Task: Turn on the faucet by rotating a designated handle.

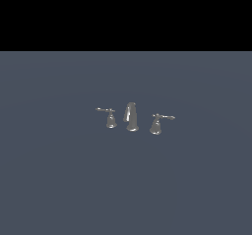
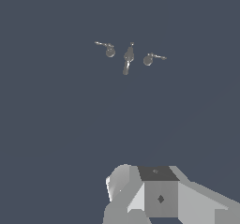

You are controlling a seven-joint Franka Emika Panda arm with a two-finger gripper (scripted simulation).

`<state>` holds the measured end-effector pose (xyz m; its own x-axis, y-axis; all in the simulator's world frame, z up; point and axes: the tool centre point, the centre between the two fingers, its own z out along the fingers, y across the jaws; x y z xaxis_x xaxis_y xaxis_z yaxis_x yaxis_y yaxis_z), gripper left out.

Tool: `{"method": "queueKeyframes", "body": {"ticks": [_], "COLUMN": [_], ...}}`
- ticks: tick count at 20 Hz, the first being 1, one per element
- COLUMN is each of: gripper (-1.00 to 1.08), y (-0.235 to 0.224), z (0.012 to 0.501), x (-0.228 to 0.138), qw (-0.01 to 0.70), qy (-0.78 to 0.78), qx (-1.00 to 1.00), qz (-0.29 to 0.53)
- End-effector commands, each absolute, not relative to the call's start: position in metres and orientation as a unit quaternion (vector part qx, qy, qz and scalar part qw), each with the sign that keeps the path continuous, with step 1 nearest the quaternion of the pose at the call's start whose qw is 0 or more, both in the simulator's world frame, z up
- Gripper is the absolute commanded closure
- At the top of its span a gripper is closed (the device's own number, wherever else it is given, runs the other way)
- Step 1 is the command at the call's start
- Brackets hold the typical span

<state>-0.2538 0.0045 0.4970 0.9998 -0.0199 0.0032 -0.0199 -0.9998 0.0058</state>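
Note:
The chrome faucet stands on the flat grey-blue floor. Its curved upright spout (image 1: 131, 117) is in the middle. The handle (image 1: 156, 124) is on the exterior view's right, on a bell-shaped base with its thin lever pointing rightwards. A smaller handle (image 1: 110, 119) on the left has its lever pointing leftwards. The wrist view shows the spout (image 2: 128, 58), the handle (image 2: 149, 59) and the smaller handle (image 2: 109, 51) from above and far off. Only a grey part of my gripper (image 2: 159, 197) shows there, well away from the faucet. Its fingers are not clear. The arm is out of the exterior view.
The grey-blue floor (image 1: 59, 180) spreads all around the faucet. A black band fills the top of the exterior view.

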Motion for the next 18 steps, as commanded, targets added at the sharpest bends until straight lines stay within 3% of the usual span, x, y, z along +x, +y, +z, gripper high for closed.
{"method": "queueKeyframes", "body": {"ticks": [1, 18], "gripper": [1.08, 1.08], "y": [0.004, 0.016], "z": [0.497, 0.45], "x": [-0.254, -0.217], "qw": [0.003, 0.002], "qy": [-0.01, -0.107], "qx": [1.0, 0.994], "qz": [0.002, 0.001]}}
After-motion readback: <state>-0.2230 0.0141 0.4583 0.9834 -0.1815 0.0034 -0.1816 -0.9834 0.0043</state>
